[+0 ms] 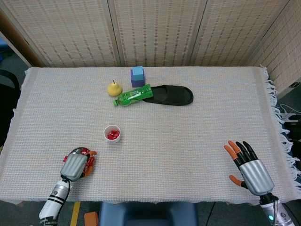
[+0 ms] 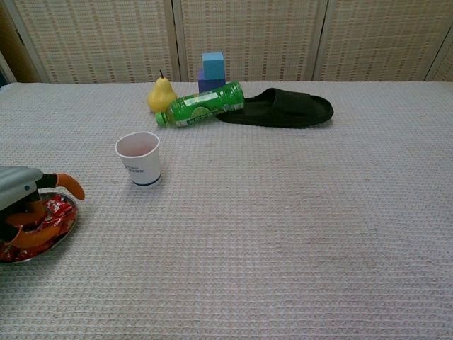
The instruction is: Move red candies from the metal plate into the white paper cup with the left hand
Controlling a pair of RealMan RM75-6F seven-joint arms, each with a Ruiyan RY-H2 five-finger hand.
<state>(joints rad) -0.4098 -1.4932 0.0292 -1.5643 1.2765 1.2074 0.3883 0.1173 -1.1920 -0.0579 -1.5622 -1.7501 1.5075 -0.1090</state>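
A: Where's the left robot hand (image 1: pixel 74 165)?
B: Over the round metal plate (image 2: pixel 62 228) of red wrapped candies (image 2: pixel 55 210), fingers curled down into them; grasp – can't tell.
A: White paper cup (image 1: pixel 112 133)?
B: Near the plate, farther back on the surface, some candies inside.
A: Right robot hand (image 1: pixel 250 168)?
B: Far from cup, fingers spread, holding nothing.

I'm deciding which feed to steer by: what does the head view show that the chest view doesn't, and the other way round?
Only the head view shows the right hand, fingers spread at the near right of the table, and the red candies already inside the white paper cup. Only the chest view shows the left hand's fingers curled down onto the candies in the metal plate from the side. Both show the left hand over the plate, the cup, and the green bottle.
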